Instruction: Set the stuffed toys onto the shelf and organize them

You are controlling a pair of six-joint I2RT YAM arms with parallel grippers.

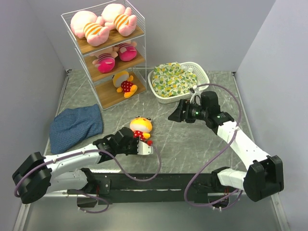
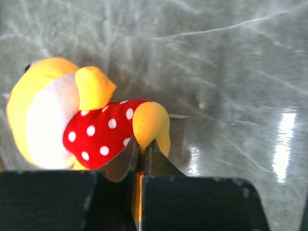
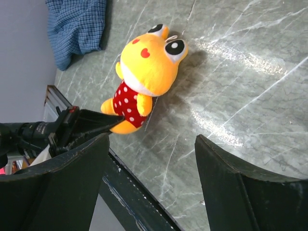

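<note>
While the one plush off the shelf, an orange-yellow animal (image 1: 141,127) in a red polka-dot outfit, lies on the surface at centre of the overhead view, the left end effector (image 2: 142,150) is pressed together on one of its orange lower limbs. It is a thin pinch with the fingertips only. Head and body lie free, toward the left of the wrist view.

Right end effector (image 1: 174,116): spread, holding nothing, right of centre, just below the white basket (image 1: 206,80) with its yellow-green cloth (image 1: 174,77).

Shelf (image 1: 109,97), upper left of overhead view:
- top tier: two pink pigs (image 1: 103,24)
- middle tier: two pink-hatted dolls (image 1: 115,55)
- bottom tier: one matching animal (image 1: 125,83) toward the right, board bare to its left

Step in hand, as I read it: lift this toy and carry it to the bottom tier beside its twin.

Doing it well:
- With one limb held, the body will likely hang and swing. Raise slowly and confirm the pinch holds before travelling.
- If the limb slips, set down and regrip across the torso.
- Go in through the open front, below the middle board and clear of the wire sides.
- Aim for the bare board left of the twin, without nudging it.
- Keep the dangling body off the blue cloth (image 1: 77,126) at left.
- Let go only once the toy's weight rests on the board.
</note>
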